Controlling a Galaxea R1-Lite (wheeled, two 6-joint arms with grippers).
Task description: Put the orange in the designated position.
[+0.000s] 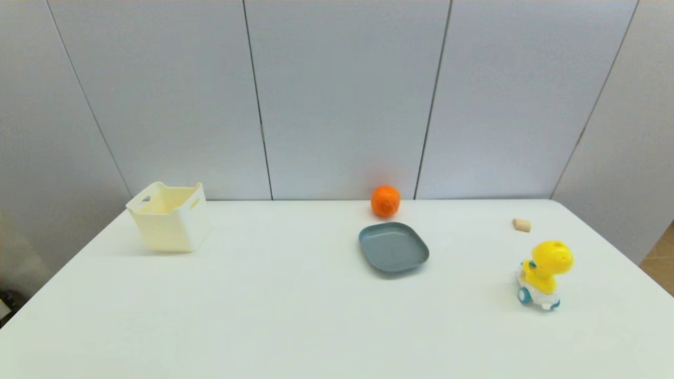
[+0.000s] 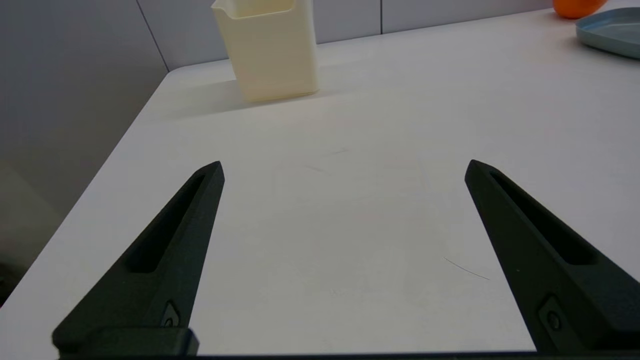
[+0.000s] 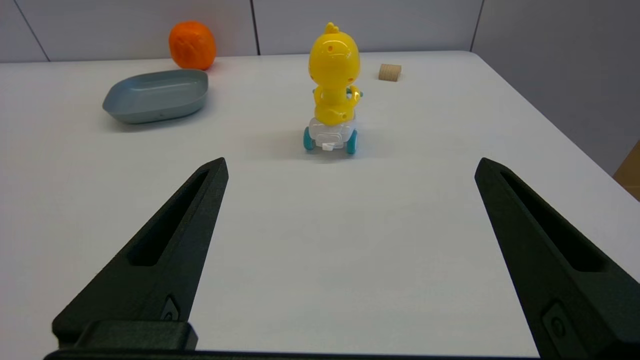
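A white table stands against grey wall panels. The left gripper hangs low over the table's near left part with its fingers spread wide, holding and touching nothing; the right gripper hangs likewise over the near right part, spread and empty. Neither arm shows in the head view. The orange sits at the far edge by the wall, just behind the grey plate and apart from it. A cream bin stands far left, a yellow toy car near the right edge, a small cork behind it. Bare tabletop spans the middle and front. In the left wrist view the orange, plate and bin are cut off.
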